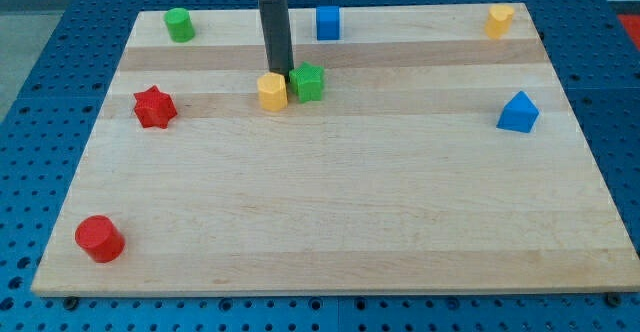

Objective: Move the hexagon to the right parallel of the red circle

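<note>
pale wood board (330, 222) on blue pegboard bench (40, 92), my tip (281, 73) holding nothing, just behind yellow hexagon (272, 91), red circle (99, 239) near bottom-left corner

The worktop (330, 212) is pale, smooth wood with visible grain. The yellow hexagon (272, 91) and red cylinder (99, 239) look like matt plastic. The rod (277, 32) is dark and faintly glossy.

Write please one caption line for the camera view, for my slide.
My tip stands just behind the yellow hexagon, beside the green star; red circle waits at the board's bottom left.
</note>
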Controlling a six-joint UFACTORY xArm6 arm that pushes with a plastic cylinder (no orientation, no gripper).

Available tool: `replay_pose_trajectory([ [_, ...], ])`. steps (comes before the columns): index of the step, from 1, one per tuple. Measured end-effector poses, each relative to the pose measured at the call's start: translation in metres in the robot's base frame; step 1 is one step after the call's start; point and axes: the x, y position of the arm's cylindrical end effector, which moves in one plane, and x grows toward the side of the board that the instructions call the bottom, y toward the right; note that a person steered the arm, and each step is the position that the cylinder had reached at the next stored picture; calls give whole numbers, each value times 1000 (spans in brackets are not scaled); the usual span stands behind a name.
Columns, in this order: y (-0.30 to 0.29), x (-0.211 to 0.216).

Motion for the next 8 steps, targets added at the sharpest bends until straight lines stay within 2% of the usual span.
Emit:
replay_pose_trajectory([
  [1, 0, 26],
  [5, -50, 20],
  [7, -47, 34],
  [8, -36, 55],
])
